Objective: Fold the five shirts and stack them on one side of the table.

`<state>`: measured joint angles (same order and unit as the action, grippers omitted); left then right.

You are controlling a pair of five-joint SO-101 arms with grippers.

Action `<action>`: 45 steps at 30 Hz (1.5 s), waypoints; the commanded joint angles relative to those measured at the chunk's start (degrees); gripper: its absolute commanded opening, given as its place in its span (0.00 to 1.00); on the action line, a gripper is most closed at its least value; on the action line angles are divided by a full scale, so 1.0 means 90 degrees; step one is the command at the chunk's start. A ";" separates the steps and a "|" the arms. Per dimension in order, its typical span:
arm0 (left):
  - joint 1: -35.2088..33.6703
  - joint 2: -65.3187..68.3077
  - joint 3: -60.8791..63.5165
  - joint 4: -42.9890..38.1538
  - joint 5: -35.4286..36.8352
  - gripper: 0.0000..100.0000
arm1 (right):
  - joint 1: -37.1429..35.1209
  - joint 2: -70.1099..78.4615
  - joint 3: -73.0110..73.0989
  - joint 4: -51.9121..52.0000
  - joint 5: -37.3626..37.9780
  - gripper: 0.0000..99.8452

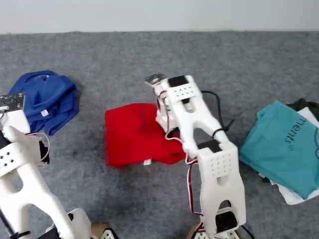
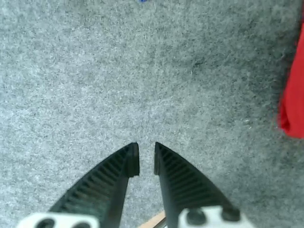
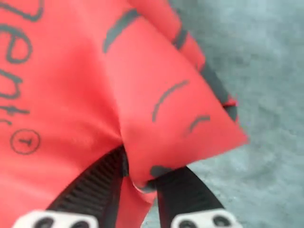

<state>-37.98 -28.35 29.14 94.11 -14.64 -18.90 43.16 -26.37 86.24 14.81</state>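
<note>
Blue shirt (image 1: 47, 99): far left of the grey table (image 1: 99, 50), bunched. Not a flat fold, though it may be a rough one; the high view is too poor to say.

Left gripper (image 2: 146, 159): over bare table surface between the blue shirt and the red one. Jaws are parted by a narrow gap with nothing between them.

Red shirt (image 1: 132, 134): middle of the table, lying as a rough rectangle. Its right-hand portion is under the right arm.

Right gripper (image 3: 140, 175): clamped on a fold of the red shirt. The cloth is bunched between the jaws and a loose flap hangs past them over the table.

Teal shirt (image 1: 279, 144): far right, on top of a loose pile, with a white garment (image 1: 294, 196) and a dark one (image 1: 304, 104) showing at the pile's edges. The teal one looks roughly folded.

Step in hand, by my judgement: moving the red shirt onto the pile at the far right, with the right arm holding it by a fold.

Next move calls for:
- carrying the whole shirt across to the pile so that it lands on top of the teal one;
- letting go only once the cloth lies flat.
</note>
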 commanded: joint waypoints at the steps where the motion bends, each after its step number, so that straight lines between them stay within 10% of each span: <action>1: 0.0039 -0.0098 -0.0024 -0.0068 -0.0098 0.07 | 0.0679 -0.0601 -0.0147 0.0015 -0.0020 0.01; 17: 0.0039 -0.0098 -0.0024 -0.0068 -0.0098 0.07 | 0.3228 -0.3707 -0.0107 0.1392 -0.0029 0.01; 45: 0.0039 -0.0098 -0.0024 -0.0039 -0.0098 0.07 | 0.7624 -0.2242 -0.0107 0.0689 0.1289 0.01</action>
<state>-37.98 -28.35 29.14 94.11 -14.64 47.21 21.54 -26.29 94.51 25.19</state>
